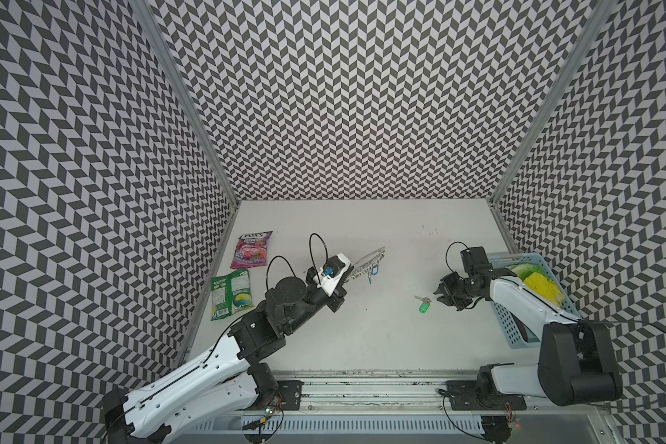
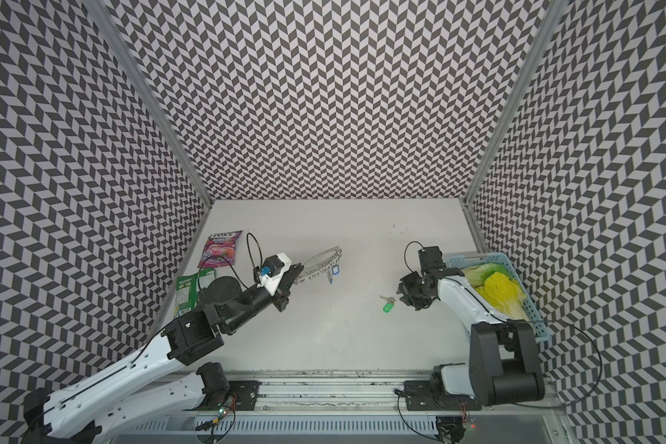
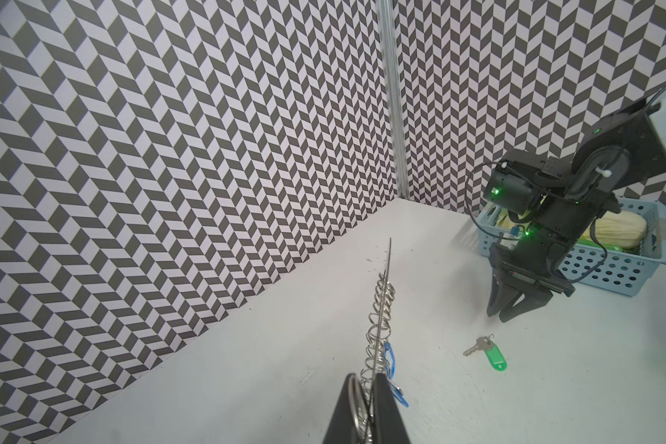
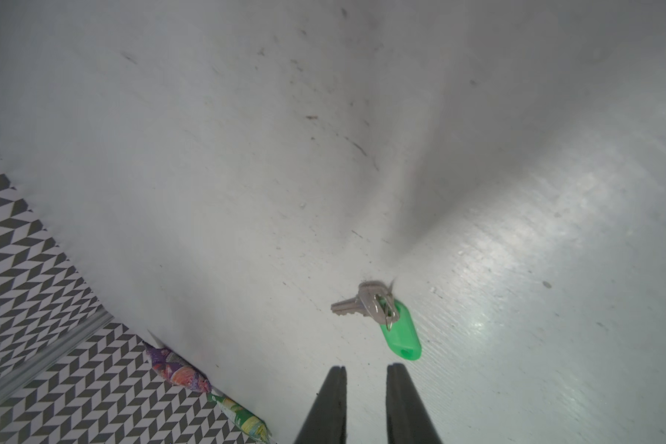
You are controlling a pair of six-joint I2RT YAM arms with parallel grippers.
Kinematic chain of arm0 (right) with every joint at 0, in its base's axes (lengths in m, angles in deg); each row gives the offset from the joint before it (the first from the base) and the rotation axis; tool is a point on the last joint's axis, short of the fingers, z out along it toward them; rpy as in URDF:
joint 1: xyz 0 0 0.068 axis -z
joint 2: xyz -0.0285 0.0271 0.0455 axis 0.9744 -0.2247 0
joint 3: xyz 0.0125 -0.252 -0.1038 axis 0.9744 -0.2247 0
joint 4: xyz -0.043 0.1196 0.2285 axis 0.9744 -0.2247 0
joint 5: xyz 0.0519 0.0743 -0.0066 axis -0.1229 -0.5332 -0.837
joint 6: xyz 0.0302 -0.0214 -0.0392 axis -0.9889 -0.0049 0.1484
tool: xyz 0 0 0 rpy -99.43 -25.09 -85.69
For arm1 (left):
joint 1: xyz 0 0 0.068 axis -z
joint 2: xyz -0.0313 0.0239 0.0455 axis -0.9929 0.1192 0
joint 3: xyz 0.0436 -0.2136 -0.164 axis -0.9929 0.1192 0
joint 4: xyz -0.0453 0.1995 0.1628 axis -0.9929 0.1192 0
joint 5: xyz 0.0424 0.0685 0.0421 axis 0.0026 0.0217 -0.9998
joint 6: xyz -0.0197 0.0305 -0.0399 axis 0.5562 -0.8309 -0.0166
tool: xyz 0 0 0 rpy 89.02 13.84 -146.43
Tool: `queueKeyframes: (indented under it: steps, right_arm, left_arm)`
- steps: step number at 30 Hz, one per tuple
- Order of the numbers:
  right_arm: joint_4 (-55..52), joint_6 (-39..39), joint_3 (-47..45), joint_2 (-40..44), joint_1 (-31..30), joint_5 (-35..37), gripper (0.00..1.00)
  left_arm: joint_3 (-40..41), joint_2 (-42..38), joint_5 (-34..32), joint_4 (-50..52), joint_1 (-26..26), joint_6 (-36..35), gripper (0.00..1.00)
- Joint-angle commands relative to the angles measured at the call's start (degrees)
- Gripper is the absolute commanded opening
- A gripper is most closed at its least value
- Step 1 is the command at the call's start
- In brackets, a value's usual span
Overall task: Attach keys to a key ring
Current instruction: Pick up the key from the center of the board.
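Just ahead of the parted, empty right jaws, small silver key on green oblong plastic tag [image 4: 381, 315] lies slantwise on the surface [image 4: 208, 153]; farther left jaws clench the gray crescent key ring [image 1: 367, 263].

Purple candy bag [image 1: 251, 250], "BERRIES" under a "FOX'S" logo (logo blurred), green bag [image 1: 230, 294] print illegible
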Motion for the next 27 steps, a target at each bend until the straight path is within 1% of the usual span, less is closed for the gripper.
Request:
queueKeyframes:
  steps: [1,13,27]
  right_arm:
    - [0.44,-0.78,-1.18,-1.16,-0.35,0.46,0.23]
    - [3.66,-1.85,-0.58,-4.64,-0.42,1.45,0.23]
    - [5.27,-4.29,-0.04,-5.81,-0.41,2.3,0.23]
  left_arm:
    - [-0.64,-0.29,-1.43,-4.87,-0.3,-0.33,0.0]
    - [-0.47,0.75,-0.29,-4.96,-0.3,-1.21,0.0]
    - [0.57,-1.4,-0.9,-4.22,-0.31,-1.22,0.0]
